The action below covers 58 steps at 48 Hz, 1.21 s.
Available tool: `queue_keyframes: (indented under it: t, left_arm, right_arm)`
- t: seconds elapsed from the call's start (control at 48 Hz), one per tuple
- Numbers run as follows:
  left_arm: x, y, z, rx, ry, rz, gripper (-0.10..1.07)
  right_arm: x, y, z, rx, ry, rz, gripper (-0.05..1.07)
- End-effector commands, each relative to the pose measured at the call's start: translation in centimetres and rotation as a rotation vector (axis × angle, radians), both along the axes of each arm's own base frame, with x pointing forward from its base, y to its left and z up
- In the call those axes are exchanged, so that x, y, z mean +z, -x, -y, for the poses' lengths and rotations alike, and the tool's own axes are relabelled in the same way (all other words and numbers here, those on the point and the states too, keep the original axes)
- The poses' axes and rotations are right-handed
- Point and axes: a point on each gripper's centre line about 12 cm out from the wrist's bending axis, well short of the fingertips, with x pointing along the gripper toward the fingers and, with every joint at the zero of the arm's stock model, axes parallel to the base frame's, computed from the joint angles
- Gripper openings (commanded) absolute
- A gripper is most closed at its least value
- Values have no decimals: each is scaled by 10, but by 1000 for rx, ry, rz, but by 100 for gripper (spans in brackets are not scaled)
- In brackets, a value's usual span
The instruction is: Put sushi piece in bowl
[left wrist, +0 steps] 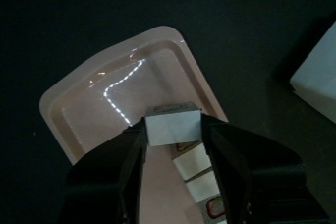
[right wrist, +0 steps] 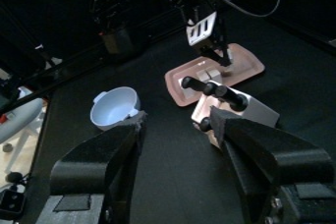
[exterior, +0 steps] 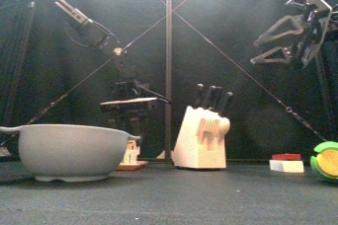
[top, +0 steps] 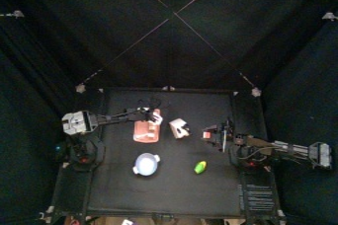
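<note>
Currently the left gripper (left wrist: 172,136), clenched on a sushi piece (left wrist: 171,128) over the tray (left wrist: 92,90), has the bowl (top: 146,164) at 6 o'clock; the right gripper (right wrist: 180,140) hangs released.

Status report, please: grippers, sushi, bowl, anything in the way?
Left gripper over pink tray, closed on sushi piece. Right gripper open, raised, idle. Bowl empty so far. Knife block beside tray, off the path.

I'm looking into a lab test cell: black curtains (top: 53,32) pen in a small black table (top: 119,194), two robot arms hang over it, and kitchen props, a knife block (exterior: 203,138) and grey bowl (exterior: 69,151), stand staged.
</note>
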Motion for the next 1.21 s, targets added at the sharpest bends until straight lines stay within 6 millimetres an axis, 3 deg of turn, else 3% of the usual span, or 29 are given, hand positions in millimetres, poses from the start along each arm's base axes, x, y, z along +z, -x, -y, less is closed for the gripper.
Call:
queue_keyframes:
  t: [0.0,0.25,0.562,0.896,1.021,1.188]
  left_arm:
    - [29,-7,5,-23,-33,72,67]
    - [73,-16,69,-182,-57,169,67]
    - [88,-4,156,-404,-57,206,67]
    - [61,32,235,-644,-35,133,67]
    - [49,34,253,-689,-9,115,67]
    - [29,29,257,-688,15,77,67]
  right_arm:
    - [3,-2,1,-1,-9,8,88]
    - [4,-2,1,-4,-13,11,88]
    - [4,-2,2,-7,-21,14,88]
    - [5,-2,2,-7,-22,17,88]
    - [6,-3,2,-8,-22,20,88]
    - [5,-3,2,-12,-36,22,88]
